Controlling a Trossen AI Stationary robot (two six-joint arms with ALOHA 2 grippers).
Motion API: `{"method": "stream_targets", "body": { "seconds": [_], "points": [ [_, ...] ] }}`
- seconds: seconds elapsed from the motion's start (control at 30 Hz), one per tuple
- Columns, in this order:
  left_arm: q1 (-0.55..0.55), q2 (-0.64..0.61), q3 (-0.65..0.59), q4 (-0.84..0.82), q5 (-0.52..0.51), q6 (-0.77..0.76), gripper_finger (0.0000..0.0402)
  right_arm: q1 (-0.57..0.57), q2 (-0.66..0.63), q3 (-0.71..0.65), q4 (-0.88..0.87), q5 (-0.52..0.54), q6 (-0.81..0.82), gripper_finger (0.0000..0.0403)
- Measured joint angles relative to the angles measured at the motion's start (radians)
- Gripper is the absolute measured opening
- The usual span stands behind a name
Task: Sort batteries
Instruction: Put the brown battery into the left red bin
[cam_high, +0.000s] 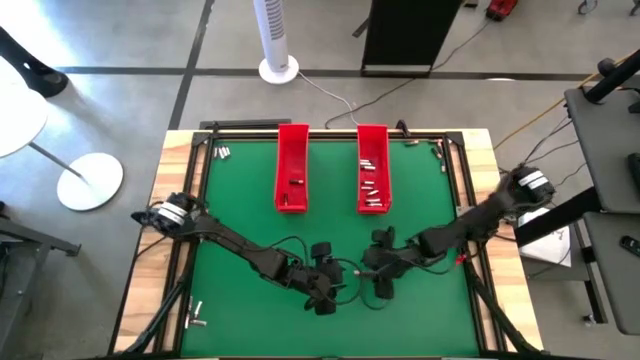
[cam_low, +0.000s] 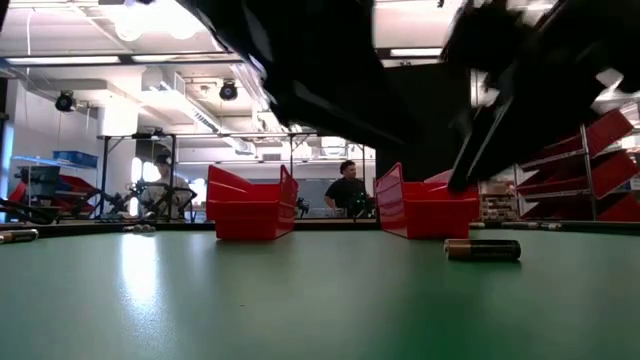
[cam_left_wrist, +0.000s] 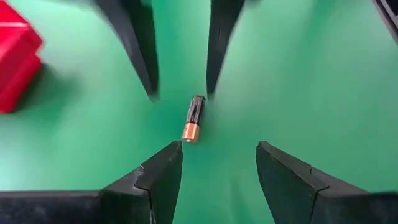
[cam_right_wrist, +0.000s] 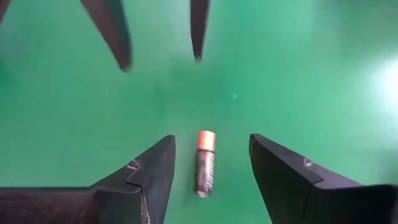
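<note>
I see 1 battery lying loose on the green mat between my right gripper's parted fingers. My left gripper hovers opposite, fingers apart. Next I judge: grasp it, carry it to 1 red tray.

No readable text, label or number anywhere — not even on the battery.

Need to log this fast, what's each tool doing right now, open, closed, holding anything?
Left tool: open, holding nothing.
Right tool: open, empty, its fingers either side of a battery lying on the green mat.
</note>
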Motion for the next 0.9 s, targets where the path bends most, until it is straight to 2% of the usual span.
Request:
{"method": "stream_targets", "body": {
  "seconds": [0.13, 0.23, 0.33, 0.47, 0.63, 0.9],
  "points": [
    [0.035, 0.065, 0.045, 0.013, 0.061, 0.012, 0.0185, 0.111, -0.139, 0.0, -0.125, 0.19, -0.004, 0.02],
    [0.072, 0.123, 0.1, 0.013, 0.106, 0.044, 0.0185, 0.205, -0.211, -0.006, -0.146, 0.338, -0.004, 0.0195],
    [0.101, 0.18, 0.181, -0.021, 0.129, 0.096, 0.0185, 0.279, -0.241, -0.006, -0.154, 0.466, -0.003, 0.0187],
    [0.122, 0.253, 0.319, -0.159, 0.17, 0.113, 0.0185, 0.34, -0.242, -0.009, -0.156, 0.611, 0.041, 0.0176],
    [0.122, 0.336, 0.431, -0.309, 0.253, 0.126, 0.0176, 0.354, -0.226, -0.011, -0.179, 0.618, 0.065, 0.0162],
    [0.122, 0.374, 0.448, -0.309, 0.251, 0.115, 0.0107, 0.354, -0.224, -0.014, -0.182, 0.617, 0.058, 0.0137]
  ]
}}
